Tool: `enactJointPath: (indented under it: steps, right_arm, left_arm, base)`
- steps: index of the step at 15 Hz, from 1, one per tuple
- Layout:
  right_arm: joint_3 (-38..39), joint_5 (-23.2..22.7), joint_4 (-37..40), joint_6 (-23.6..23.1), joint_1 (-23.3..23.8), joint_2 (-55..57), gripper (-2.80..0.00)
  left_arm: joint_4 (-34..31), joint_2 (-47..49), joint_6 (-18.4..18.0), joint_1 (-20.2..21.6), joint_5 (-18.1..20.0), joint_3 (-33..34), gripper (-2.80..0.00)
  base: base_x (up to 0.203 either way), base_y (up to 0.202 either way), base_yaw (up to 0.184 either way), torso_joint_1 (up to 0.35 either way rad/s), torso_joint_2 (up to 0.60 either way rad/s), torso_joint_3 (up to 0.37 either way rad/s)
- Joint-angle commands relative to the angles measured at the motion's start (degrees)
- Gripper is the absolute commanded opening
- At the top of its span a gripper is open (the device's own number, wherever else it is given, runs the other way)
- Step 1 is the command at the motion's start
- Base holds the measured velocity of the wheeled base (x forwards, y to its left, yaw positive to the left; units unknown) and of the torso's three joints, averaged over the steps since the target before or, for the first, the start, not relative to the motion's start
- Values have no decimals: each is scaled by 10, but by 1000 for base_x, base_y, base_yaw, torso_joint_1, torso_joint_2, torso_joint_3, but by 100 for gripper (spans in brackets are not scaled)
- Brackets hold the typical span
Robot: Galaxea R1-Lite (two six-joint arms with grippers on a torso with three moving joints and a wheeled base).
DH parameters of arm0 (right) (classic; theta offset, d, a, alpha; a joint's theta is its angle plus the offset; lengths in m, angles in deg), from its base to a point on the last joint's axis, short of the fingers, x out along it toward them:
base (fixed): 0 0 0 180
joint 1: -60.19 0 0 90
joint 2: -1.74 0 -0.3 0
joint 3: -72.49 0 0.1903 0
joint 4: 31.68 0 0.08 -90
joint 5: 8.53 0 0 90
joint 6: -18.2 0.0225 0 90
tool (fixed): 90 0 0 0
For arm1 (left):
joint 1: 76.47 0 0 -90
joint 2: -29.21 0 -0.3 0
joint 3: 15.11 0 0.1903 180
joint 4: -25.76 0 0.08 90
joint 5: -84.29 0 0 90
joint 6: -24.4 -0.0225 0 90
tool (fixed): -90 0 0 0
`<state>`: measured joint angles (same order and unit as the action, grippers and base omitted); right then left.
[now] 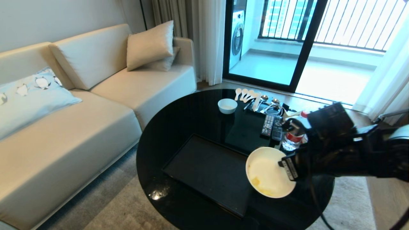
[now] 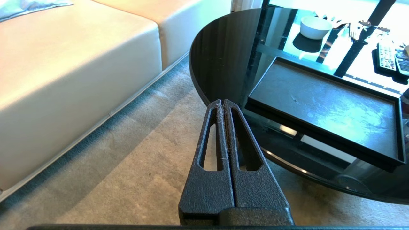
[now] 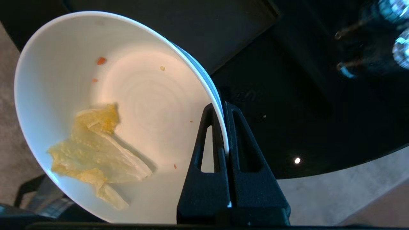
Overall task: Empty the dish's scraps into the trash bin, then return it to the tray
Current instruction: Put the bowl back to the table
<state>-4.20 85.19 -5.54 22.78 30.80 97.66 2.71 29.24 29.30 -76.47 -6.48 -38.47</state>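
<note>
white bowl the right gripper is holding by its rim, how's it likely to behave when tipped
The bowl looks rigid and glossy, likely ceramic, so probably breakable if dropped. The right gripper pinches only its thin rim, so it may pivot or slip in that grip. The limp yellow scraps lie low on the tilted wall and might cling rather than slide.

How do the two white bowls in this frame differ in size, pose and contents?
The dish is wider than the small bowl. The dish is tilted, its rim clamped in the right gripper near the tray; the small bowl stands upright on the table, untouched. The dish holds yellow scraps; nothing shows inside the small bowl. Both are round and plain white.
</note>
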Motion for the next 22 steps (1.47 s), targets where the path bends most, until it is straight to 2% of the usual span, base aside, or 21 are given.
enactJointPath:
  steps: [1,4,7,10,14,16,22]
  right_arm:
    - [-71,41,40,140,-57,115,-280]
    - [-166,64,117,258,-94,187,-280]
    - [-247,69,162,322,-110,249,-280]
    - [-273,70,160,333,-113,293,-280]
    - [-276,90,95,373,-111,345,-280]
    - [-290,91,94,390,-109,359,-280]
    - [-351,94,96,405,-67,408,-280]
  left_arm:
    - [0,0,0,0,0,0,-280]
    - [0,0,0,0,0,0,-280]
    - [0,0,0,0,0,0,-280]
    - [0,0,0,0,0,0,-280]
    - [0,0,0,0,0,0,-280]
    - [0,0,1,0,0,0,-280]
    - [0,0,0,0,0,0,-280]
  base:
    - [0,0,0,0,0,0]
    - [0,0,0,0,0,0]
    - [0,0,0,0,0,0]
    - [0,0,0,0,0,0]
    - [0,0,0,0,0,0]
    - [0,0,0,0,0,0]
    - [0,0,0,0,0,0]
